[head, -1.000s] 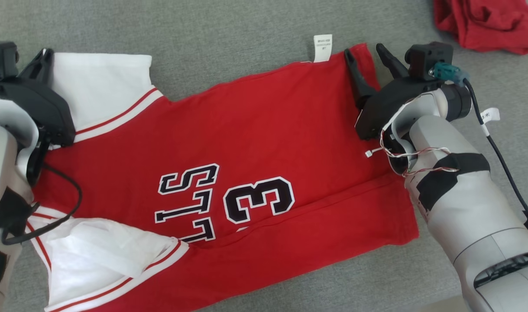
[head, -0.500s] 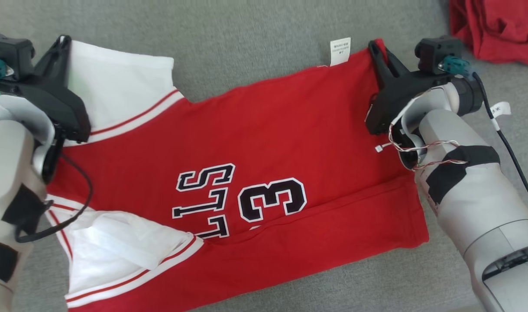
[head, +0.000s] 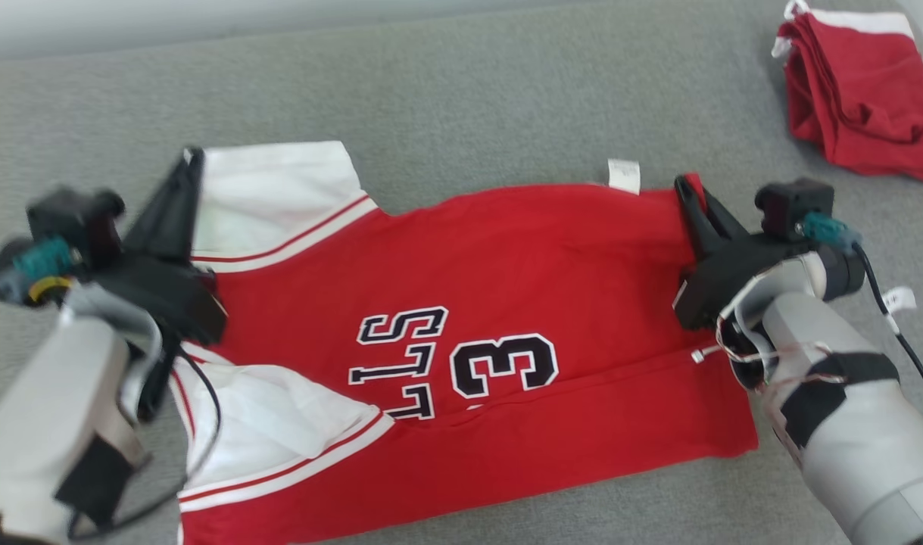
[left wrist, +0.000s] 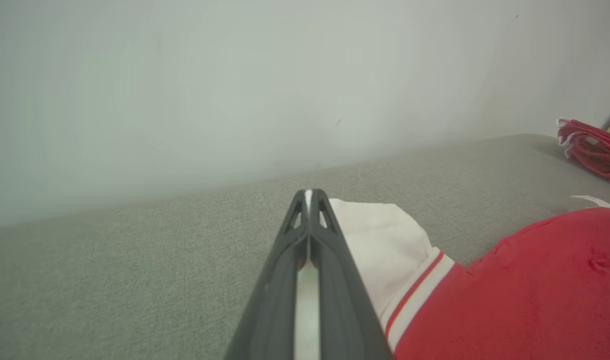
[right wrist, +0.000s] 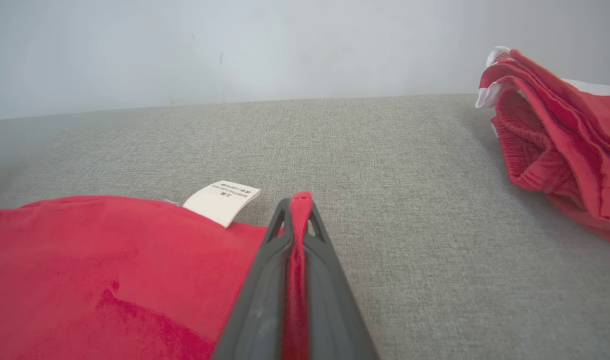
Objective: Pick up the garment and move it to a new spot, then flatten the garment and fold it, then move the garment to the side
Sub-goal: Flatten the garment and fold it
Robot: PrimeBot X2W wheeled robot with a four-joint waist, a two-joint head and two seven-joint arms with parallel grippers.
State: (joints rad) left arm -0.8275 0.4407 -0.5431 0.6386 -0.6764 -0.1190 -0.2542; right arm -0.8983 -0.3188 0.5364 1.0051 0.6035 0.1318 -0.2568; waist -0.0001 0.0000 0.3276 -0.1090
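Note:
The garment [head: 522, 265] is a red jersey with white sleeves and black lettering, spread across the grey surface. My left gripper [head: 191, 157] is shut on the far white sleeve corner; white cloth [left wrist: 380, 235] lies beside and between its fingers [left wrist: 335, 270] in the left wrist view. At the jersey's far right corner my right gripper [head: 688, 185] is shut on the hem, and a strip of red cloth [right wrist: 295, 250] is pinched between its fingers [right wrist: 257, 305]. A white care label [head: 624, 175] sticks out just left of that corner.
A second red and white garment [head: 855, 98] lies bunched at the far right of the grey padded surface [head: 469, 91]. A pale wall [right wrist: 234, 45] rises behind the surface's far edge.
My right gripper has closed on the jersey's far right corner. The head camera has tilted, so the whole scene sits lower in view. Both held corners look lifted slightly off the surface.

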